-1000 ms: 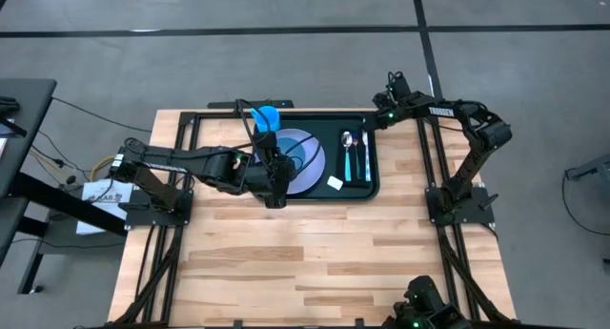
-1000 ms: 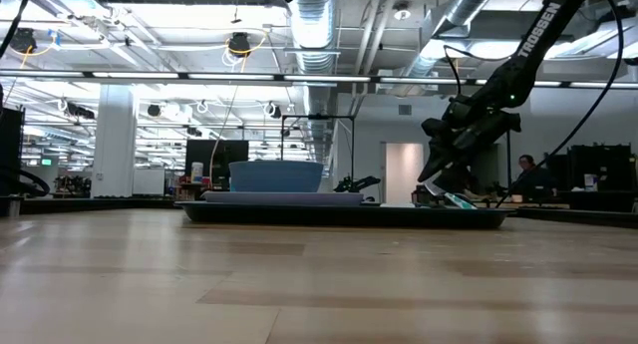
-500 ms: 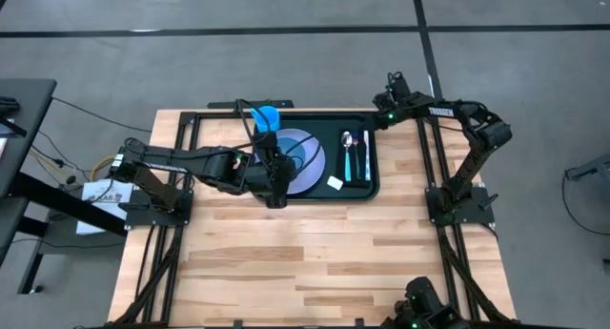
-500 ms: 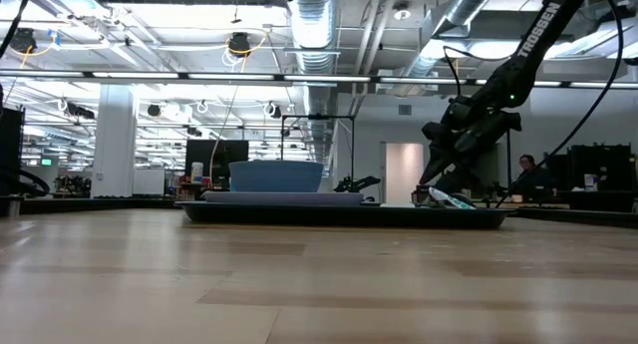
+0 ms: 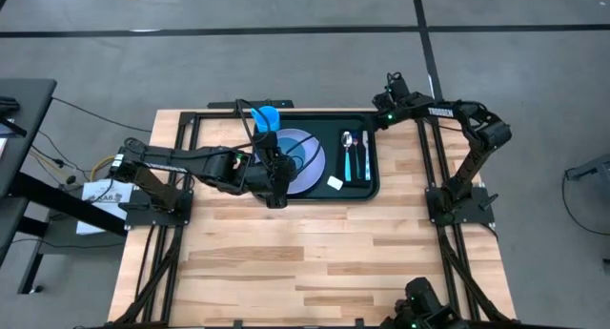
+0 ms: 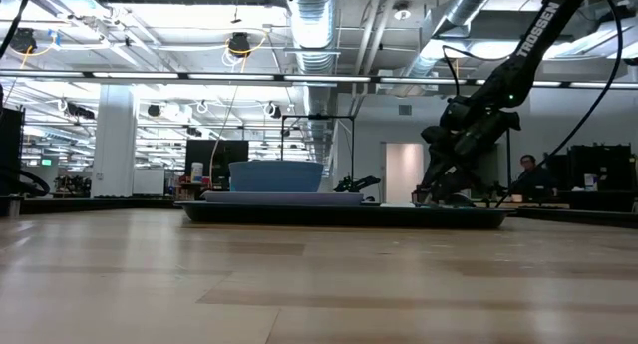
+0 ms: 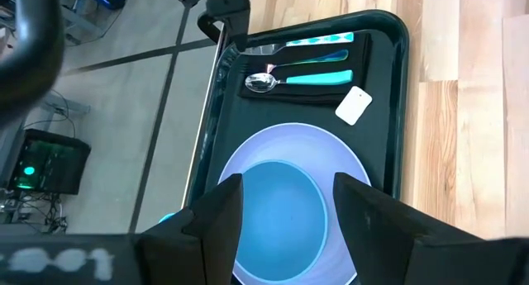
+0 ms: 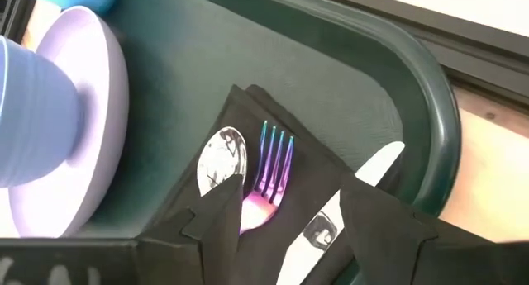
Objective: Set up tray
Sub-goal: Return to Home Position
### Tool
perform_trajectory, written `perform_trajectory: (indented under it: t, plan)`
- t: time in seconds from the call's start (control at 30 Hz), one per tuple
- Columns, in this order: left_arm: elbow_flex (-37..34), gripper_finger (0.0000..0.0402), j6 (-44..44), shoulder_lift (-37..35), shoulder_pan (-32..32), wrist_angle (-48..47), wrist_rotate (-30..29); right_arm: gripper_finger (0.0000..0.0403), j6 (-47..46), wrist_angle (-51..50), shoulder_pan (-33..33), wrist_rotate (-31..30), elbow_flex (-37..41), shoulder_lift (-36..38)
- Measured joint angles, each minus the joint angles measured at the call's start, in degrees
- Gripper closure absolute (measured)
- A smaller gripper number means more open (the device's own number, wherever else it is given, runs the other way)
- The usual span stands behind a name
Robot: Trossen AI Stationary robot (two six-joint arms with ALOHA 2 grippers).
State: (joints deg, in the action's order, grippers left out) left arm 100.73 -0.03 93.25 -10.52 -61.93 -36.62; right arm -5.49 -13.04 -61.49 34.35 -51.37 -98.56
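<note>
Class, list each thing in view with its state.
Tray: flat on table, loaded.
Bowl: upright on plate, empty.
Napkin: flat on tray.
Spoon: lying on napkin.
Fork: lying on napkin.
Knife: lying on napkin.
Left gripper: open, above plate.
Right gripper: open, at tray corner.

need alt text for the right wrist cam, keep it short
A spoon, fork and knife lie side by side on a black napkin in a dark green tray, seen past the open fingers of the right hand. A lavender plate carrying a blue bowl sits beside the napkin in the same tray.
</note>
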Motion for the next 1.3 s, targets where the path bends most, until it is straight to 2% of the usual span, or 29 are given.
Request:
perform_trajectory:
  t: [0.33, 0.43, 0.57, 0.67, 0.77, 0.9, 1.03, 1.17, 1.3]
  plan:
    - [0.0, 0.0223, 2.2, -0.1, 0.0, 2.4, -0.1, 0.0209, 1.8, -3.1, -0.2, 0.8, -2.1, 1.3]
    - [-0.1, 0.0223, 4.4, -2.3, 0.0, 6.1, 1.5, 0.0209, 5.4, -5.5, -0.1, 5.1, -2.9, 5.4]
    - [-2.5, 0.0223, 5.6, -9.1, 1.1, 12.2, 7.2, 0.0209, 8.4, -5.7, 1.1, 13.2, -2.8, 14.9]
    - [-11.0, 0.0223, 6.4, -15.2, 3.0, 21.5, 9.7, 0.0209, 11.5, -5.4, 2.7, 16.7, -1.3, 24.8]
    - [-25.3, 0.0223, 6.3, -23.0, 5.5, 36.2, 9.0, 0.021, 12.5, -4.6, 5.1, 14.8, 1.3, 35.8]
    - [-45.6, 0.0223, 4.2, -31.7, 9.8, 55.8, 9.0, 0.0218, 13.5, -3.5, 8.7, 7.9, 7.0, 50.8]
    - [-62.0, 0.0223, 1.1, -36.6, 12.5, 72.5, 10.8, 0.0225, 12.2, -1.9, 12.3, 0.3, 14.6, 63.7]
    - [-73.3, 0.0223, -0.7, -38.1, 13.2, 84.6, 10.3, 0.0227, 6.7, 6.5, 15.5, -9.0, 25.0, 72.8]
    - [-80.7, 0.0223, -2.5, -38.2, 13.1, 95.7, 8.9, 0.0224, 4.4, 15.7, 18.5, -16.9, 35.3, 78.3]
